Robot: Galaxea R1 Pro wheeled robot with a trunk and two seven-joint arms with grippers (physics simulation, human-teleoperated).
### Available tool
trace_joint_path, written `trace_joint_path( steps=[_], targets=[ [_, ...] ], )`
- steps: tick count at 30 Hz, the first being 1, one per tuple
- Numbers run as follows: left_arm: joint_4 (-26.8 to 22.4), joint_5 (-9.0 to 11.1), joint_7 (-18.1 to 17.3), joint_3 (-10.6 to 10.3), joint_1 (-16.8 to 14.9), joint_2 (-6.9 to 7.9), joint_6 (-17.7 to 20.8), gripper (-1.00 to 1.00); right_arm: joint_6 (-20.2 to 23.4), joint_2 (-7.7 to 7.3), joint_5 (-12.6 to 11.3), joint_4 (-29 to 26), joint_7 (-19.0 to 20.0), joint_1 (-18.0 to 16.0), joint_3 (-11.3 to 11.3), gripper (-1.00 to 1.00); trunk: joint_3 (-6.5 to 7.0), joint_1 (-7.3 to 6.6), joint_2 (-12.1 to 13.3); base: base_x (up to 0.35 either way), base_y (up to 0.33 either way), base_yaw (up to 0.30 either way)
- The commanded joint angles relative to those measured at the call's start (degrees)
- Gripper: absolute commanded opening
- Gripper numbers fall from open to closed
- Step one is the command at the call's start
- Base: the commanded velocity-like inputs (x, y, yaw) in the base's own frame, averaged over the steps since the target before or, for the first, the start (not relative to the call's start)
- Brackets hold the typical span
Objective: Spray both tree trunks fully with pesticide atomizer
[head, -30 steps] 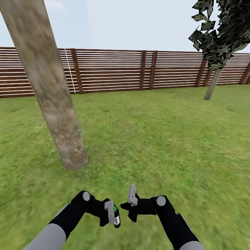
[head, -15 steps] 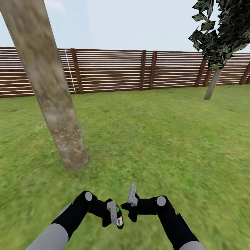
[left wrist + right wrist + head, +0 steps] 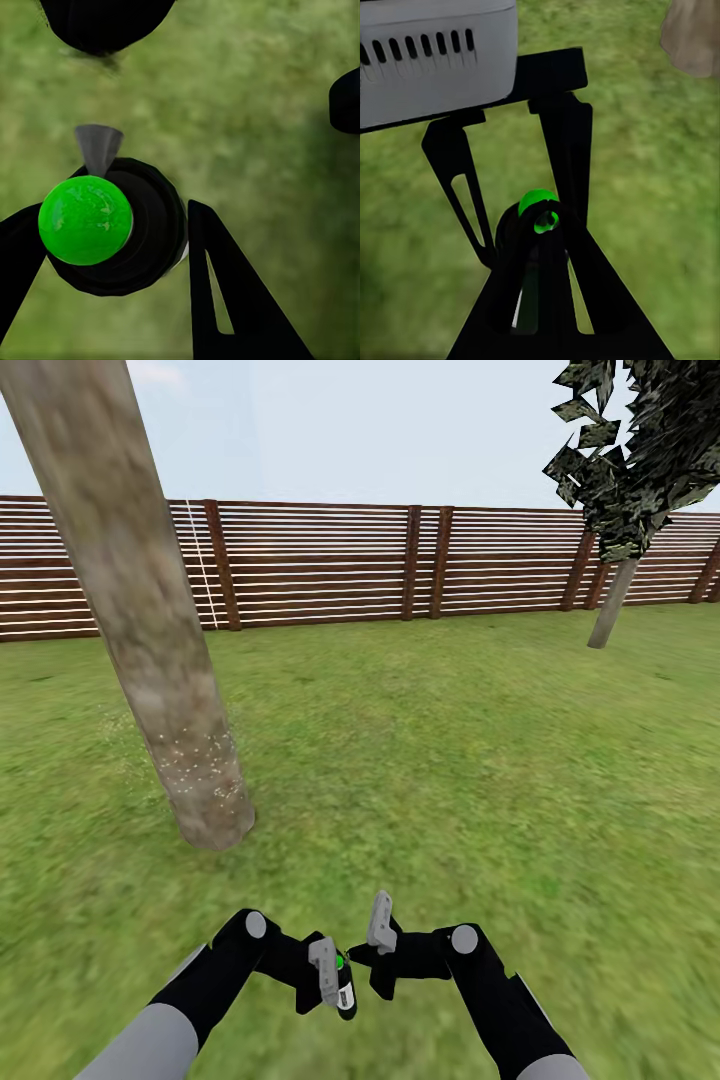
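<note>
Now the mist beside the tree trunk at frame left has faded; left gripper grips the pesticide atomizer, right gripper jaws unclear

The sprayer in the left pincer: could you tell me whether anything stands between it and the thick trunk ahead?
Nothing visible does. Only open grass lies between the sprayer in the left pincer and the speckled trunk.

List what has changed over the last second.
The left gripper, shut on the atomizer, shifted slightly toward the right gripper, and the whitish mist beside the tree trunk has thinned; speckles remain on its lower bark. The right gripper, fence and grass stayed put.
</note>
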Motion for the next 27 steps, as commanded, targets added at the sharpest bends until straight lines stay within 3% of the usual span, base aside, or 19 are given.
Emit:
trace_joint_path(
  steps=[1, 7, 12, 27],
  targets=[
    [0.0, 0.02, -0.03, 0.0, 0.0, 0.0, 0.0, -1.0, -0.01, -0.02, 0.0, 0.03, 0.0, 0.0, 0.0, -1.0, 0.0, 0.0, 0.0, 0.0, 0.0, 0.0],
    [0.0, 0.02, -0.01, 0.0, -0.03, 0.0, 0.0, -1.0, -0.04, -0.12, 0.0, 0.03, -0.02, 0.0, -0.09, -1.0, 0.0, 0.0, 0.0, 0.0, 0.0, 0.0],
    [0.0, 3.56, -0.5, -0.27, -0.03, 0.08, -0.17, -1.0, -0.05, -0.12, 0.0, 0.02, -0.01, 0.0, -0.09, -1.0, 0.0, 0.0, 0.0, 0.0, 0.0, 0.0],
    [0.0, 3.93, -1.71, -0.01, -0.1, 0.09, -0.17, -1.0, -0.08, -0.18, 0.06, 0.09, -0.05, 0.0, -0.11, -1.0, 0.0, 0.0, 0.0, 0.0, 0.0, 0.0]
  ],
)
